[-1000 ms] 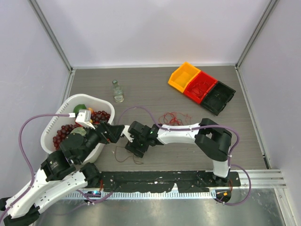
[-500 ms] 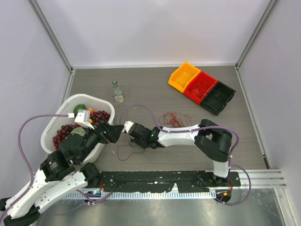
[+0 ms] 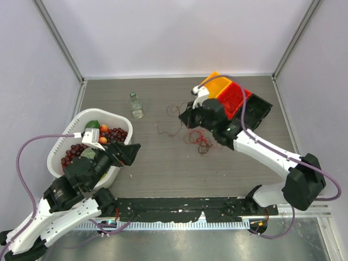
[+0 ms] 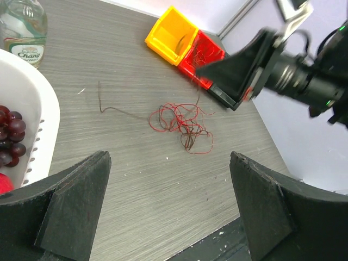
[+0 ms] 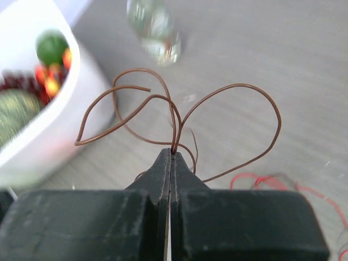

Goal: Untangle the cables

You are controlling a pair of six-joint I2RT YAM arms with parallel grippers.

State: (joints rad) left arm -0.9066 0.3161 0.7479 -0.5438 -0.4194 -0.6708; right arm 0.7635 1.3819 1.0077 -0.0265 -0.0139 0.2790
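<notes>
1. our right gripper [image 5: 171, 154] is pinched fully together on a brown cable [image 5: 174, 136], and the cable's loops fan out above the fingertips in the right wrist view.
2. in the top view this gripper sits in the upper middle of the frame, just left of the yellow bin [image 3: 217, 86]. the brown cable trails from it to the left and downward, and we cannot tell whether its loose end touches the table [image 3: 163, 174].
3. a tangle of red cables [image 4: 182, 122] lies on the table near the centre of the top view, just below the right gripper and apart from the brown one.
4. our left gripper [image 4: 168, 163] is spread wide and holds nothing. it sits in the lower left of the top view, beside the white basket [image 3: 81, 115] of grapes [image 3: 111, 133].
5. a bottle [image 3: 136, 106] stands upright above the basket.
6. a red bin [image 3: 234, 98] and a black bin [image 3: 255, 111] continue the row from the yellow one in the upper right, and we see thin red strands inside the red bin.
</notes>
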